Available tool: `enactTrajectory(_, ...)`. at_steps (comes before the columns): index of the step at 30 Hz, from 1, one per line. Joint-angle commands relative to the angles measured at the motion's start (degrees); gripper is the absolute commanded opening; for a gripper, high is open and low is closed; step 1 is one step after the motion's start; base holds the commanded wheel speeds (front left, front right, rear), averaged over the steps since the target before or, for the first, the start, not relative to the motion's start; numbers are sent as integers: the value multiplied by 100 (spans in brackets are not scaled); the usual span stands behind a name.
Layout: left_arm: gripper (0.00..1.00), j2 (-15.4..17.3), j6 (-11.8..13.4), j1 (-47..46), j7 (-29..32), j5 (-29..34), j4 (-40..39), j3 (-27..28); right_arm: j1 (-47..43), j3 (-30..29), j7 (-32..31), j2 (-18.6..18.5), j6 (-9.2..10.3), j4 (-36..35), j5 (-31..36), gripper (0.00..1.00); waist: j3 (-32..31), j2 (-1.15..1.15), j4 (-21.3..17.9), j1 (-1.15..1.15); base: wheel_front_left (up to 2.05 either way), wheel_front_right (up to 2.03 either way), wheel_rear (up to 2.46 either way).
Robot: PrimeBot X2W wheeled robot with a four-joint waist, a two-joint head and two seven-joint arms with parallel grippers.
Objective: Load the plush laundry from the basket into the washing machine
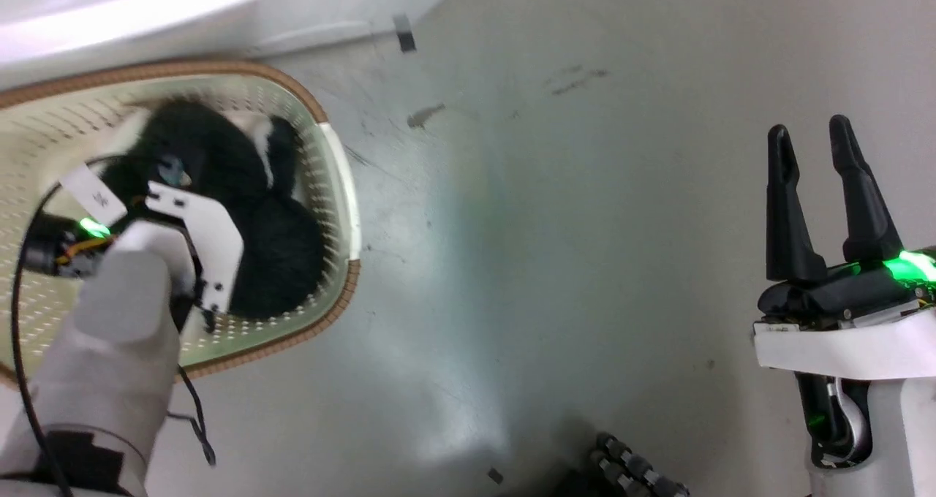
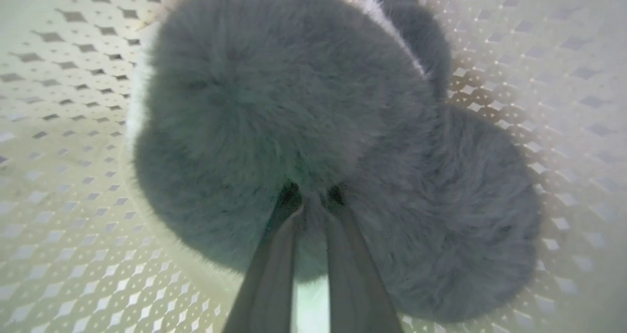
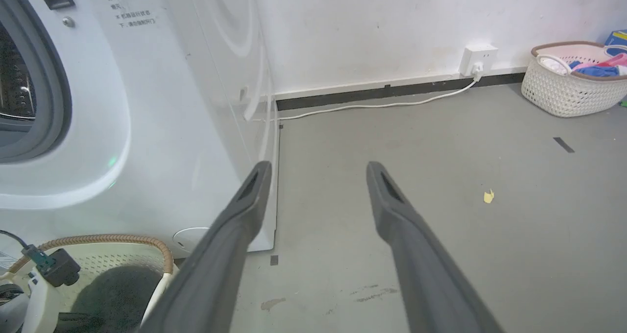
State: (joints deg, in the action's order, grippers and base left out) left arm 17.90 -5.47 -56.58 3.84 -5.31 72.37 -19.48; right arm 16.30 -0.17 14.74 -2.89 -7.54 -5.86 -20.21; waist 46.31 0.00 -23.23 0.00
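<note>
Dark fingers of the left gripper (image 2: 312,196), tips sunk into the plush laundry (image 2: 274,103) in the basket (image 2: 73,225), pinch nearly shut on its fur (seemingly the grip for lifting it out), while the right gripper (image 1: 808,128) hangs spread open over the floor (image 1: 548,226), clear of the washing machine (image 3: 98,127).

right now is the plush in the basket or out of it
In: the plush sits inside the basket, perforated walls around it, jaws of the left gripper pinched into its fur.
</note>
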Motion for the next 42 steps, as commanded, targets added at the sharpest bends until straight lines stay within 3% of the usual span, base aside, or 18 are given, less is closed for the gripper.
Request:
enactTrajectory(1, 0, -62, 24, 157, -142, -47, 29, 17, -61, -47, 26, 2, 5, -9, 74, 100, -258, 0, 160, 0, 0, 0, 0)
enactTrajectory(11, 0, -400, 99, 639, -1434, -286, -53, 73, -377, -275, 26, 2, 5, -37, 556, 100, -1367, 0, 722, 0, 0, 0, 0)
enactTrajectory(19, 0, -677, 122, 1287, -1866, -446, -448, 97, -683, -459, 26, 2, 5, 10, 801, 100, -2347, 0, 1198, 0, 0, 0, 0)
enactTrajectory(27, 0, -686, 346, 2472, -1882, -625, -2637, 503, -997, -571, 26, 2, 5, 26, 877, 100, -3090, 0, 1549, 0, 0, 0, 0)
enactTrajectory(28, 0, -686, 346, 2472, -1882, -625, -2637, 503, -997, -571, 26, 2, 5, 26, 877, 100, -3090, 0, 1549, 0, 0, 0, 0)
enactTrajectory(29, 0, -674, 372, 2763, -1882, -586, -3208, 574, -1052, -592, 26, 2, 5, 52, 867, 100, -3218, 0, 1606, 0, 0, 0, 0)
enactTrajectory(30, 0, -674, 372, 2763, -1882, -586, -3208, 574, -1052, -592, 26, 2, 5, 52, 867, 100, -3218, 0, 1606, 0, 0, 0, 0)
enactTrajectory(31, 0, -713, 415, 3090, -1883, -583, -4009, 743, -1097, -592, 26, 2, 5, 71, 843, 100, -3326, 0, 1670, 0, 0, 0, 0)
enactTrajectory(37, 0, -797, 462, 3404, -1883, -505, -5408, 1097, -1151, -528, 26, 2, 5, 63, 831, 100, -3314, 0, 1660, 0, 0, 0, 0)
enactTrajectory(42, 0, -829, 527, 3341, -1883, -502, -6081, 1423, -1061, -487, 26, 2, 5, 23, 753, 100, -3021, 0, 1476, 0, 0, 0, 0)
